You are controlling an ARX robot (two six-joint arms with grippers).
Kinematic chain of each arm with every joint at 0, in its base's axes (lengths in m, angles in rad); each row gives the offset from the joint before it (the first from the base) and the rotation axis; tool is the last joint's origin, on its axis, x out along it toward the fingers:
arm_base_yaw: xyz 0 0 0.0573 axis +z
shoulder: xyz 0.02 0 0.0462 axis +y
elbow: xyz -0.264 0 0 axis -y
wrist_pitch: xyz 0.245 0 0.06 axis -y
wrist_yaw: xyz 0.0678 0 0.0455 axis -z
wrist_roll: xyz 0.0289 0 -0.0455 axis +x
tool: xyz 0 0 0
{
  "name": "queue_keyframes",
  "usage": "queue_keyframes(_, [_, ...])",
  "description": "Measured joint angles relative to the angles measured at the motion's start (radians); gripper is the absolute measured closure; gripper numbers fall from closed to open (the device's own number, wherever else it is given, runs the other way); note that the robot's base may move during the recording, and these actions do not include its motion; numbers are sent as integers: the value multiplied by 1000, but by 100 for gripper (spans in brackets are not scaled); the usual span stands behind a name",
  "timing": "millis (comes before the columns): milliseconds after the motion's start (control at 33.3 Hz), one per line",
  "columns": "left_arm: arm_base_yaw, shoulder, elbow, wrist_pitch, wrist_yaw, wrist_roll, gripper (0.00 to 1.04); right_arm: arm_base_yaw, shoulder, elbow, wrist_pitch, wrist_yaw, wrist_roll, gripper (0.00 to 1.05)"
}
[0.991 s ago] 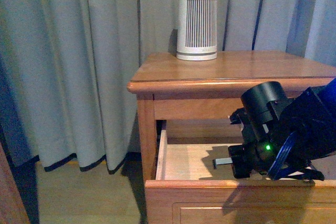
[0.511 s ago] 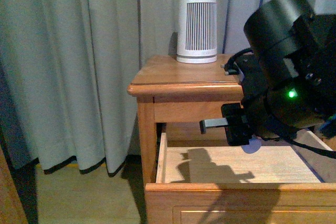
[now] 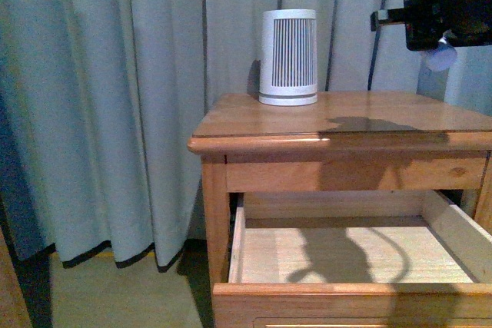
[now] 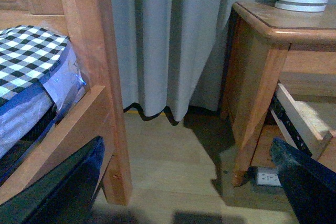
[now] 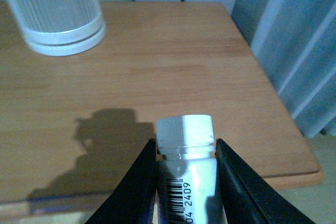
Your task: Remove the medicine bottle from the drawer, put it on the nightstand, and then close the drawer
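The medicine bottle (image 5: 186, 163), white with a pale cap and a barcode, is pinched between the dark fingers (image 5: 137, 188) of my right gripper (image 5: 186, 182), which is shut on it. It hangs above the nightstand's top (image 5: 157, 61), over the near right part. In the front view my right gripper (image 3: 434, 40) is high at the right edge, the bottle's cap (image 3: 440, 57) showing under it. The upper drawer (image 3: 346, 255) stands pulled out, its pale inside bare. My left gripper (image 4: 184, 192) is open, low over the floor between bed and nightstand (image 4: 257, 72).
A white ribbed tapered device (image 3: 288, 55) stands at the back of the nightstand's top. Grey curtains (image 3: 115, 97) hang behind. A wooden bed frame (image 4: 100, 77) with a checked cover (image 4: 26, 61) is beside the nightstand. A power strip lies on the floor by its leg.
My right gripper has risen out of the drawer with the bottle, up past the nightstand's front edge to a spot above its top at the right.
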Motion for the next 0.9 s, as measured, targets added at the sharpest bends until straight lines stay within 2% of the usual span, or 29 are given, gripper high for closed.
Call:
queue_keyframes(240, [0, 0, 0, 0, 0, 0, 7, -102, 232, 236, -58, 16, 51, 75])
queue_keyframes(541, [0, 0, 0, 0, 0, 0, 7, -116, 378, 354, -106, 47, 83, 75])
queue_keyframes(721, [0, 0, 0, 0, 0, 0, 7, -116, 387, 354, -81, 55, 85, 51])
queue_keyframes(901, [0, 0, 0, 0, 0, 0, 7, -118, 359, 331, 4, 49, 108, 18])
